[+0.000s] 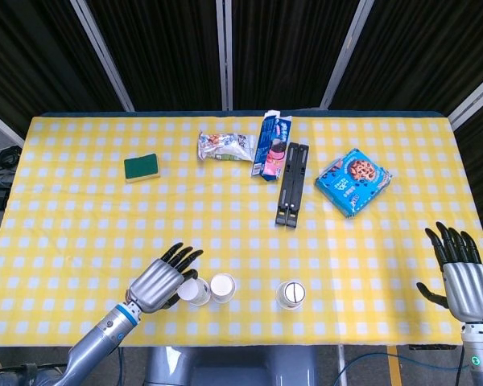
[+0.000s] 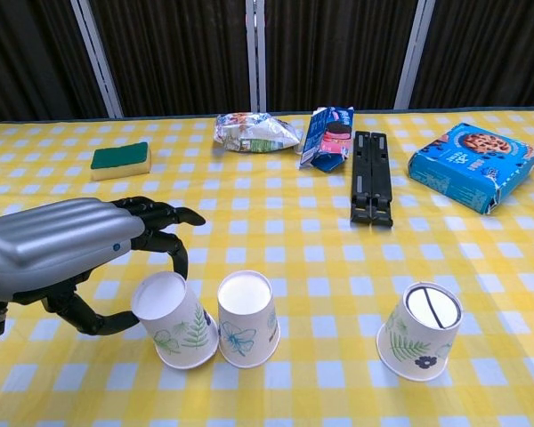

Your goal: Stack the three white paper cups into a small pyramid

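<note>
Three white paper cups with leaf and flower prints stand base-up near the table's front edge. My left hand (image 1: 155, 284) (image 2: 64, 245) holds the leftmost cup (image 1: 195, 292) (image 2: 173, 319), fingers behind it and thumb in front; the cup tilts and leans against the middle cup (image 1: 223, 287) (image 2: 247, 318). The third cup (image 1: 291, 294) (image 2: 420, 331), with a black line on its base, stands apart to the right. My right hand (image 1: 464, 276) hovers at the table's right front corner, fingers spread, holding nothing.
At the back of the yellow checked table (image 1: 105, 201) lie a green sponge (image 1: 142, 167), a snack bag (image 1: 224, 147), a blue-pink packet (image 1: 272, 145), a black folded stand (image 1: 293, 184) and a blue cookie box (image 1: 353, 182).
</note>
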Robot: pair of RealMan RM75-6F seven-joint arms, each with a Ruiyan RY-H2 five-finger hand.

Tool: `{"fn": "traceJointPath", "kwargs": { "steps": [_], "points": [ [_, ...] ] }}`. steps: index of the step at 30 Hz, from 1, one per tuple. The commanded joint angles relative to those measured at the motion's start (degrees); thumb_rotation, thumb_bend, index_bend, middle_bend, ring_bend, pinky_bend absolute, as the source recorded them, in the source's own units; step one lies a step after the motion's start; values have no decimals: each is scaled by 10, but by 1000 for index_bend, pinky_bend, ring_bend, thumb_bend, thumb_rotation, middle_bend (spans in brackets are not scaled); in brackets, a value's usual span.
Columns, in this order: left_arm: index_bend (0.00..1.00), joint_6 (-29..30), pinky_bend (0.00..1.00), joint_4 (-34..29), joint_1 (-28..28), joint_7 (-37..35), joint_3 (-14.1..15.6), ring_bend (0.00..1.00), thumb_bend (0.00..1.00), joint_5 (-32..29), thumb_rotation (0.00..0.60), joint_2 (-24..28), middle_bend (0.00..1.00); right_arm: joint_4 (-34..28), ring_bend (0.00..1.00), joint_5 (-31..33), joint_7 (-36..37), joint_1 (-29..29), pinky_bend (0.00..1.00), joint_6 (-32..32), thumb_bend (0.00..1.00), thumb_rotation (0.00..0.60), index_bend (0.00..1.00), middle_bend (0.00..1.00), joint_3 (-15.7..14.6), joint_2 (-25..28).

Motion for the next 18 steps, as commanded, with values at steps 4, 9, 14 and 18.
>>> {"fn": "traceJointPath", "kwargs": {
  "steps": [4, 9, 14, 18],
  "points": [
    [158, 0, 0, 3, -4, -11, 3, 0, 320, 0, 600, -1, 0, -1, 0, 0, -2, 0, 0, -2, 53, 600, 95, 0, -1, 0],
    [0, 10, 0, 5, -2, -18, 6, 0, 248, 8, 600, 2, 0, -1, 0, 3, -4, 1, 0, -4, 54, 600, 96, 0, 0, 1],
    [0, 33, 0, 8, 8, -31, 9, 0, 247, 19, 600, 10, 0, -2, 0, 5, -6, 1, 0, -7, 54, 600, 96, 0, -1, 1],
    [0, 63, 0, 5, 27, -51, 19, 0, 247, 36, 600, 30, 0, -3, 0, 5, -8, 1, 0, -8, 53, 600, 96, 0, -1, 2]
  ]
}}
